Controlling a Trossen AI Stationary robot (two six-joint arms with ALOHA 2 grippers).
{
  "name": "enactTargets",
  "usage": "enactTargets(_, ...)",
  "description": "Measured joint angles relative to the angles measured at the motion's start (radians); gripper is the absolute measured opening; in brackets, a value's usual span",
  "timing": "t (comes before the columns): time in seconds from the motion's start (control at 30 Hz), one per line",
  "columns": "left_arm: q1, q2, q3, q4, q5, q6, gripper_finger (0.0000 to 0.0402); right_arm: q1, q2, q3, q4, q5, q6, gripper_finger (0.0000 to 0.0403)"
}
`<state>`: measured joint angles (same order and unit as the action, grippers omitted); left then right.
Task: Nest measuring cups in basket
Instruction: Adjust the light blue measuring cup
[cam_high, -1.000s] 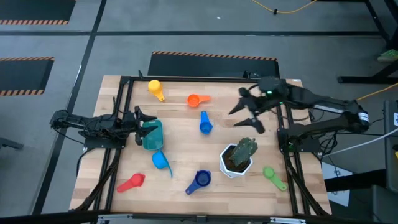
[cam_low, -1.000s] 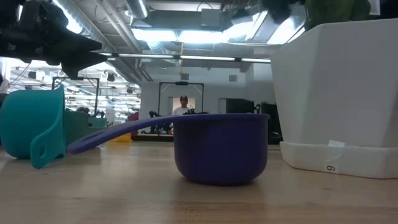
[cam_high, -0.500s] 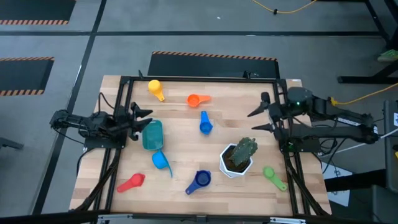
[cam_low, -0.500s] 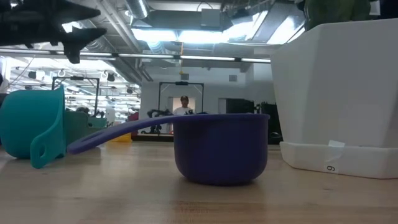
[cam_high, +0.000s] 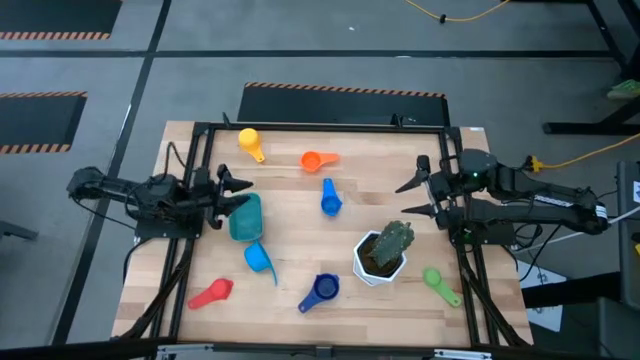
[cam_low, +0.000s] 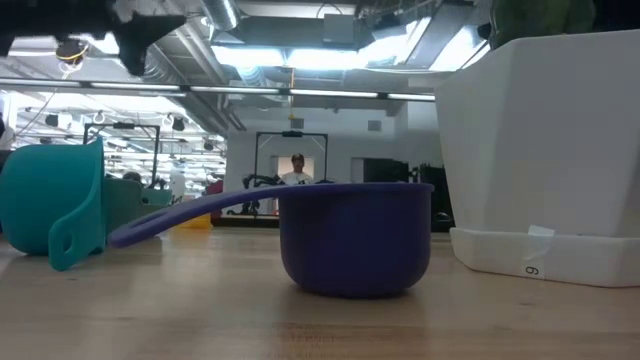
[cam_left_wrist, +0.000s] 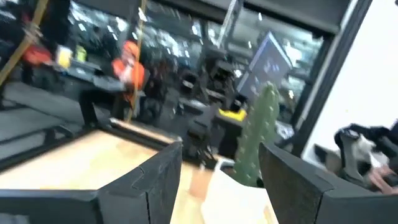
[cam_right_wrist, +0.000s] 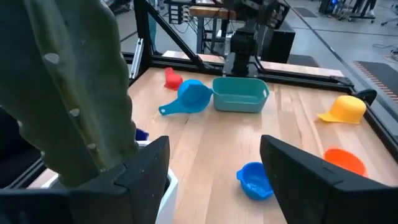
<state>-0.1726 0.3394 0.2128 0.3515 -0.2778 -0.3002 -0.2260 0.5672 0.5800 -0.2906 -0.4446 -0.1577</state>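
Where you look straight down from the high view, you have the teal basket (cam_high: 245, 217) at the table's (cam_high: 300, 225) left side, with the left end effector (cam_high: 228, 193) just beside it, fingers spread and empty. The right end effector (cam_high: 418, 196) hangs open near the right edge, beside the white pot (cam_high: 378, 262) with its cactus. Loose measuring cups: yellow cup (cam_high: 249, 143), orange cup (cam_high: 317, 160), blue cup (cam_high: 330, 199), light blue cup (cam_high: 259, 260), dark blue cup (cam_high: 320, 292), red cup (cam_high: 212, 294), green cup (cam_high: 438, 283) (none inside the basket).

Low view: you see the dark blue cup (cam_low: 355, 236) up close, the basket (cam_low: 50, 205) on its left, the pot (cam_low: 545, 150) on its right.

Left wrist view: the cactus (cam_left_wrist: 255, 143) between dark fingers (cam_left_wrist: 155, 180), much blurred.

Right wrist view: the basket (cam_right_wrist: 240, 94), light blue cup (cam_right_wrist: 189, 98), red cup (cam_right_wrist: 172, 78), yellow cup (cam_right_wrist: 345, 111), orange cup (cam_right_wrist: 343, 163), blue cup (cam_right_wrist: 256, 180).
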Motion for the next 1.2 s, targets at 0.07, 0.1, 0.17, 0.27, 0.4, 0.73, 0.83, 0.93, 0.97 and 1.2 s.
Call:
enactTargets(0.07,0.0,0.077,0.065,-0.042,0.029,-0.036,0.0207,0.0,-0.001,-0.003,0.004,0.0,0.0,0.0255)
enactTargets(0.1,0.0,0.116,0.097,-0.063,0.046,-0.058,0.0207,0.0,-0.001,-0.003,0.005,0.0,0.001,0.0255)
enactTargets(0.17,0.0,0.2,0.158,-0.103,0.089,-0.098,0.0207,0.0,-0.001,-0.003,0.005,0.0,0.022,0.0255)
enactTargets(0.27,0.0,0.327,0.251,-0.165,0.162,-0.147,0.0207,0.0,-0.001,-0.003,0.004,-0.001,0.039,0.0255)
enactTargets(0.4,0.0,0.467,0.38,-0.288,0.261,-0.18,0.0207,0.0,-0.001,-0.003,0.004,-0.001,0.049,0.0255)
enactTargets(0.73,0.0,0.777,0.685,-0.68,0.434,-0.217,0.0207,0.0,-0.001,-0.003,0.001,-0.001,0.049,0.0255)
enactTargets(0.83,0.005,0.864,0.765,-0.792,0.508,-0.217,0.0207,0.0,0.0,-0.003,0.0,-0.001,0.049,0.0255)
enactTargets(0.93,0.016,0.949,0.835,-0.917,0.57,-0.211,0.0207,0.0,0.0,-0.003,0.0,-0.001,0.049,0.0255)
enactTargets(0.97,0.02,0.978,0.854,-0.956,0.586,-0.202,0.0207,0.0,0.0,-0.003,0.0,-0.001,0.049,0.0255)
enactTargets(1.2,0.062,1.132,0.918,-1.102,0.692,-0.075,0.0207,0.0,0.0,-0.003,0.0,-0.002,0.049,0.0255)
